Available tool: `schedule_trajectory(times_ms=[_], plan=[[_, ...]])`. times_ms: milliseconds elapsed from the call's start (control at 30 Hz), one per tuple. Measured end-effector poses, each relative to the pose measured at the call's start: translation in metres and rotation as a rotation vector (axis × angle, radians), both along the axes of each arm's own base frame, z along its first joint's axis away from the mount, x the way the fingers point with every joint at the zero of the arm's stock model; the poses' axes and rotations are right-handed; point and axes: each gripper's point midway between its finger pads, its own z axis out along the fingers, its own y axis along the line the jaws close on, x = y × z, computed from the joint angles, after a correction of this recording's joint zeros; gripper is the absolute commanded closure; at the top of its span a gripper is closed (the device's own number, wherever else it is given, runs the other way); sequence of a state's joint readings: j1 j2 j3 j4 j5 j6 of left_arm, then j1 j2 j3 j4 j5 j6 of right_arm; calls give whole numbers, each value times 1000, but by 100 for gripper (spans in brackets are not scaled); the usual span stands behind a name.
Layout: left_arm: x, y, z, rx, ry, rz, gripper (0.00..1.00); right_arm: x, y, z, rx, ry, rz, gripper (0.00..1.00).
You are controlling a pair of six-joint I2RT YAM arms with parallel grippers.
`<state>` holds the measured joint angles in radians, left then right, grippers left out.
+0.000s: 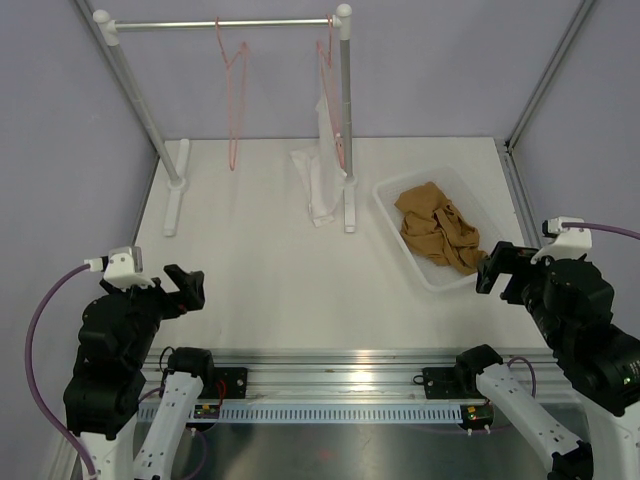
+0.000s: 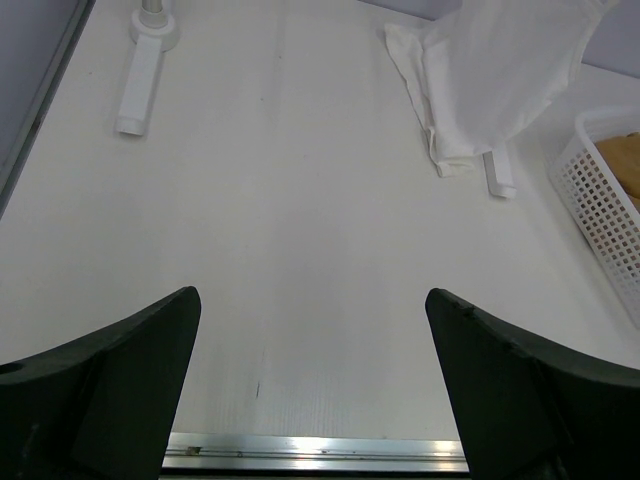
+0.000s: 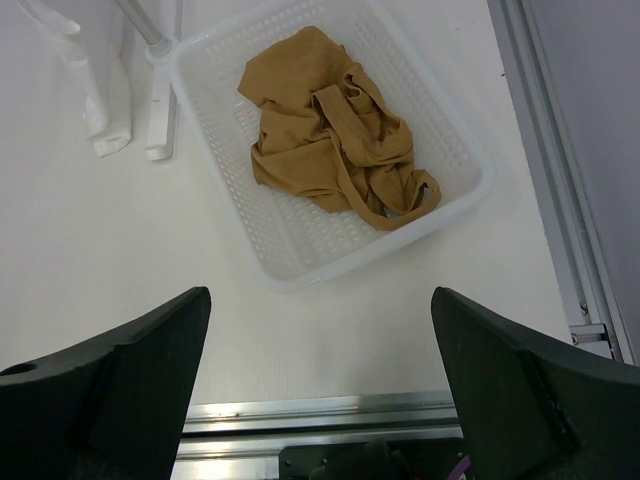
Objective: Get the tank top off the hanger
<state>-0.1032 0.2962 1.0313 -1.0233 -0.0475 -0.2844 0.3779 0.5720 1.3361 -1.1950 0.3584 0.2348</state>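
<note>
The tan-brown tank top (image 1: 440, 235) lies crumpled in a white basket (image 1: 392, 200) at the right; it also shows in the right wrist view (image 3: 335, 140). A bare pale-pink hanger (image 1: 233, 90) hangs on the rail at the back left, with nothing on it. My left gripper (image 1: 188, 286) is open and empty over the near left of the table, its fingers (image 2: 120, 390) wide apart. My right gripper (image 1: 497, 268) is open and empty just near the basket's near right corner (image 3: 290, 275).
A white garment (image 1: 322, 170) hangs from a second pink hanger (image 1: 330, 60) on the rail (image 1: 225, 24), its hem on the table (image 2: 480, 90). The rail's white posts and feet (image 1: 177, 185) stand at the back. A metal strip (image 1: 330, 360) runs along the near edge.
</note>
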Motion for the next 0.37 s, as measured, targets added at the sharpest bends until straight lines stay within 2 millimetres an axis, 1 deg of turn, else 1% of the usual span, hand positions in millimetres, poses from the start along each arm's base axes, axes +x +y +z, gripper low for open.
schedule_trajectory(times_ms=[167,367], plan=[[1,-1,2,9,-9,-11,1,-2,-1,-8,-13,8,6,0],[3,-2,7,19,-30,-22,1,-4,-2,-8,-12,2,7,0]])
